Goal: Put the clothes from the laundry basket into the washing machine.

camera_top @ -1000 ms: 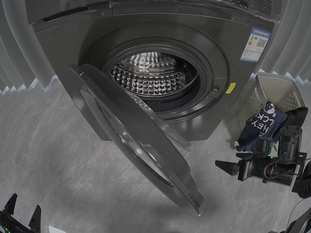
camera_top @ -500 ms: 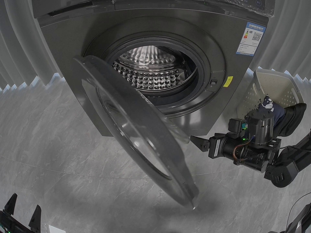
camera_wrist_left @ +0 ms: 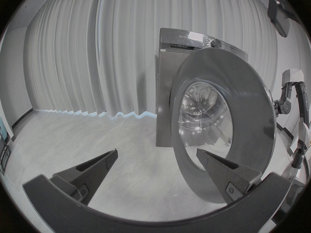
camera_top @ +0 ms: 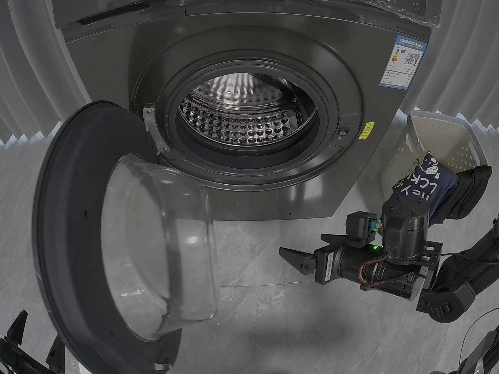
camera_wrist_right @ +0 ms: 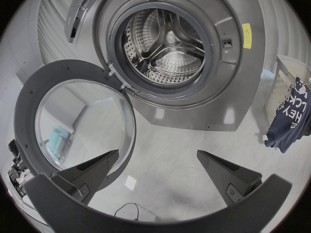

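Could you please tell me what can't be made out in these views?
Laundry basket bottom, head view: the navy shirt and a black garment draped over its rim hide it.
Right wrist view: the frame edge cuts the basket.
Left pincer, head view: cropped by the bottom corner.
Drum floor's front, head view: hidden behind the door seal.

Grey metal, clear glazing, soft cloth

The washing machine (camera_top: 234, 42) had a satin grey metallic casing and a polished, perforated steel drum (camera_top: 234, 125). Its door (camera_top: 67, 183) was matt dark plastic around a glossy clear bowl. The laundry basket (camera_top: 452, 141) looked pale perforated plastic, the clothes (camera_top: 431, 183) navy cloth, the floor (camera_top: 270, 312) smooth glossy tile.
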